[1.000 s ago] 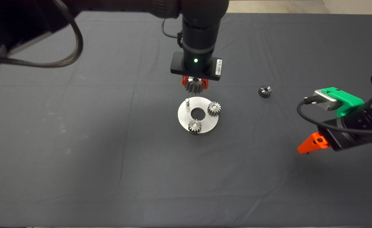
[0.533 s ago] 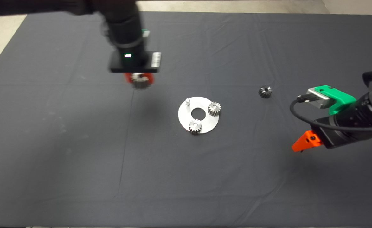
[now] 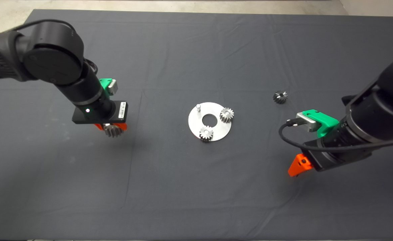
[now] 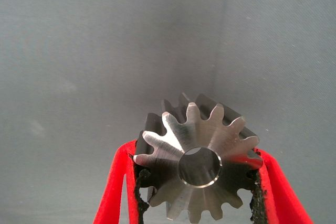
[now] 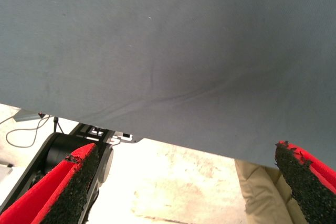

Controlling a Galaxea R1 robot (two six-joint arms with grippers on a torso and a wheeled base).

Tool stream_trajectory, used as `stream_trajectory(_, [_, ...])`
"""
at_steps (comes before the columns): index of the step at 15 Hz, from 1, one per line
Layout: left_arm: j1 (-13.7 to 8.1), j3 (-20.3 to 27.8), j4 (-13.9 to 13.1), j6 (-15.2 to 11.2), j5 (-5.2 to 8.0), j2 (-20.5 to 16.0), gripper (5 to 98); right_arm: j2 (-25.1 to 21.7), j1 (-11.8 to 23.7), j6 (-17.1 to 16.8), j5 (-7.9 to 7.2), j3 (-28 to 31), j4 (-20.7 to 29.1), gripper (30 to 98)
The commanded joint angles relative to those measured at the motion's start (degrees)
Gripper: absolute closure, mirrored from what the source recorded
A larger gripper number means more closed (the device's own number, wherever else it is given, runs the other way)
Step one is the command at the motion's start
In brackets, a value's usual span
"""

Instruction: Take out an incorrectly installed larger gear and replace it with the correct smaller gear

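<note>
My left gripper [image 3: 112,127] is shut on the larger gear [image 3: 113,131], a shiny silver spur gear, and holds it just above the mat well left of the round silver plate [image 3: 217,130]. In the left wrist view the larger gear [image 4: 197,161] sits between the two red fingers [image 4: 122,182], its centre hole facing the camera. The smaller gear [image 3: 280,97], dark grey, lies on the mat to the right of the plate. My right gripper [image 3: 297,167] hovers at the right, nearer than the smaller gear. Its fingers [image 5: 68,187] are wide apart and empty.
The plate carries two small silver gears [image 3: 226,114] [image 3: 206,133], a bare peg [image 3: 198,107] and a centre hole. The right wrist view shows the mat's edge [image 5: 157,137] with pale floor and cables beyond it.
My left arm has carried the larger gear from just behind the plate far to the left and lower toward the mat. My right arm has shifted left and nearer.
</note>
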Motion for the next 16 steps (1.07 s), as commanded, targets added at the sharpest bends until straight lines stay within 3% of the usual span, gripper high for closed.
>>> stream_trajectory(1, [1.61, 0.68, 3.42, -1.10, 2.11, 1.17, 72.9, 0.41, -2.42, 3.55, -4.65, 0.52, -3.12, 39.5])
stream_trajectory(3, [2.53, 0.25, 7.21, -3.18, 2.13, 2.60, 72.8, 0.59, -3.32, 5.50, -4.65, 0.61, -5.14, 39.5])
stream_trajectory(8, [4.29, -1.08, 14.65, -11.06, 2.04, 7.82, 71.3, 0.24, -4.05, 5.70, -4.65, 2.81, -5.40, 39.5])
stream_trajectory(10, [4.29, -1.17, 16.08, -12.87, 2.06, 8.19, 70.3, 0.68, -3.96, 5.70, -4.65, 2.81, -5.22, 39.6])
stream_trajectory(16, [4.29, -0.64, 16.37, -13.31, 2.20, 8.24, 67.1, 0.50, -3.70, 5.52, -4.74, 2.54, -5.14, 39.5])
